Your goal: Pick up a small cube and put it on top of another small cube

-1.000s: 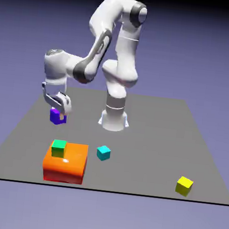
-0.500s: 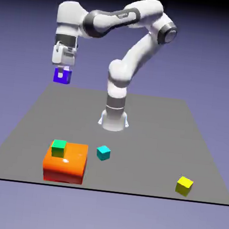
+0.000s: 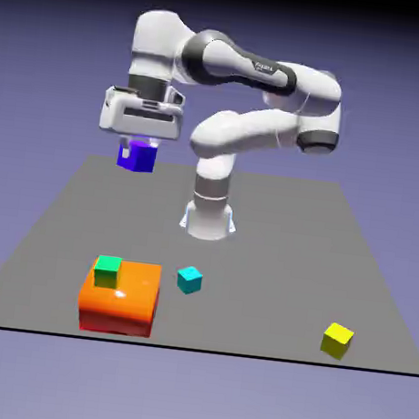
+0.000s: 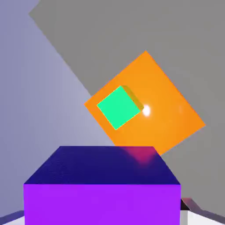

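The jaws pinch the small cube (image 3: 138, 156), which hangs from the gripper (image 3: 137, 150) high above the bench (image 3: 272, 257), over its front-left part as the exterior view shows it. Half a second earlier the cube hung farther toward that view's left; a second ago it sat low, near the bench surface. In the hand view, the small cube (image 4: 102, 186) fills the foreground; beyond it lies the green cube (image 4: 118, 107) on the orange block (image 4: 162, 114), near the bench's front-left corner.
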Robot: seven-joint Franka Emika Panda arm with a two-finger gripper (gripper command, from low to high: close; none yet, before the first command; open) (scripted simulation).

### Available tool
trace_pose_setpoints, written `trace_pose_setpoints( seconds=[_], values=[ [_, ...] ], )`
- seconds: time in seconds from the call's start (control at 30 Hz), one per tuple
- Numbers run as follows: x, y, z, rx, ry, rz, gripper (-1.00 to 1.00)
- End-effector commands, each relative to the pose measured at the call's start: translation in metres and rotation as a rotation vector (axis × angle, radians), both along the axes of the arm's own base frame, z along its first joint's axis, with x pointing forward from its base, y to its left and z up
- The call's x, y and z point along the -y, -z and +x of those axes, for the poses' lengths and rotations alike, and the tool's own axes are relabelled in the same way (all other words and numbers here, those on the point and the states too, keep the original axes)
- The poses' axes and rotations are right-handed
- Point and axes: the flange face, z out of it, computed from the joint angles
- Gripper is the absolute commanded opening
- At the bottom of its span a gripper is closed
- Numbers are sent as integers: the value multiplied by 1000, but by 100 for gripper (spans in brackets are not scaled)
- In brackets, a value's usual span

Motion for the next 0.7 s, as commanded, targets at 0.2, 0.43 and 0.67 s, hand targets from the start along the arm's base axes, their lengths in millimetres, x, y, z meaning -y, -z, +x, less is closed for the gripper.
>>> trace_pose_setpoints(
  seconds=[0.2,0.43,0.67],
  values=[
    [39,103,36,-129,275,132,-100],
    [64,176,34,-161,385,154,-100],
    [65,141,32,-161,385,154,100]
  ],
)
